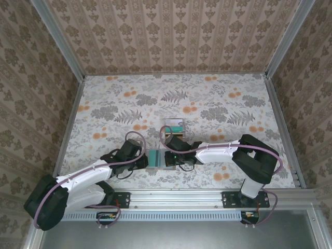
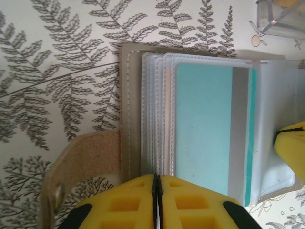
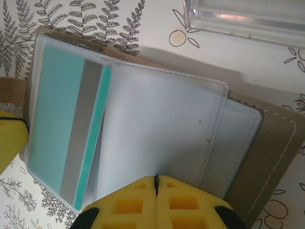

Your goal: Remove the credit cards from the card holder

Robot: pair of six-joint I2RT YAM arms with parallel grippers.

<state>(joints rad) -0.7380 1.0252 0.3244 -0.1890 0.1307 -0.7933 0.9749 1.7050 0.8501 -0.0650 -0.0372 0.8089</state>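
Fern-and-blossom cloth covers the table (image 1: 218,98), boxed in by damask-papered walls (image 1: 171,36). I have the flat taupe-brown card holder with clear pocket leaves (image 1: 156,158) lying open close to the table's near edge, about midway along it, between my two arms. My left gripper (image 2: 157,180) sits at the holder's left side with its jaws slightly open. The right gripper (image 3: 156,181) is closed at the edge of a clear leaf. Whether either pinches a thin leaf I cannot tell. I judge this bracing spreads the pockets so the teal-green plastic card with a grey stripe (image 2: 202,129), tucked in its pocket, can slide out. A clear plastic box (image 3: 243,16) sits just beyond the holder, probably for cards. No brand or writing is readable.
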